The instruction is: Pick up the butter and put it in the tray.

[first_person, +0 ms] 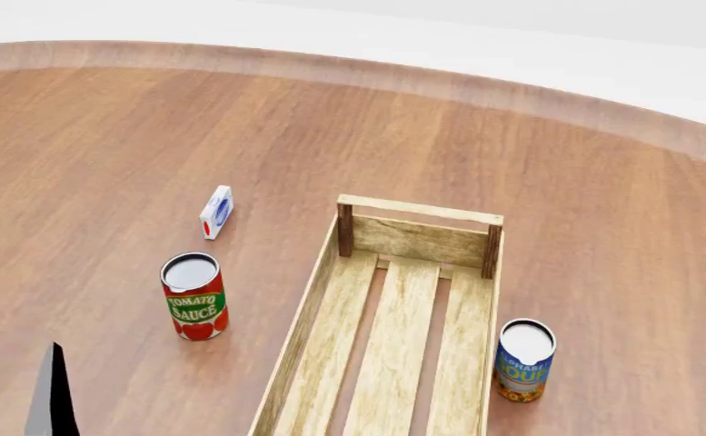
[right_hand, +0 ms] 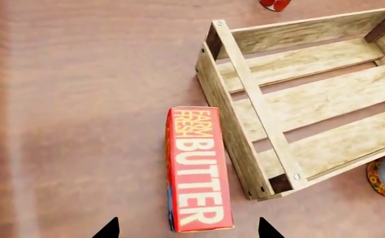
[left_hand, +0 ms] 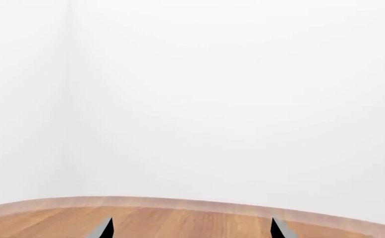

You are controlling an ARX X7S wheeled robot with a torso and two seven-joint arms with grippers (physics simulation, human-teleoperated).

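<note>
Butter [right_hand: 197, 171] lies on the table [right_hand: 80, 124], just beside the tray's [right_hand: 239, 131] end wall, outside it. Right gripper [right_hand: 187, 229] hovers spread, apparently empty; left gripper [left_hand: 191, 229] likewise parted.

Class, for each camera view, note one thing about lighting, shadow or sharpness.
Left wrist view: mostly flat white wall, evenly lit, table edge soft. Head view: even light, faint shadows by the tomato sauce can, labels sharp. Right wrist view: butter lettering crisp, a pale streak across the wood at one side.
</note>
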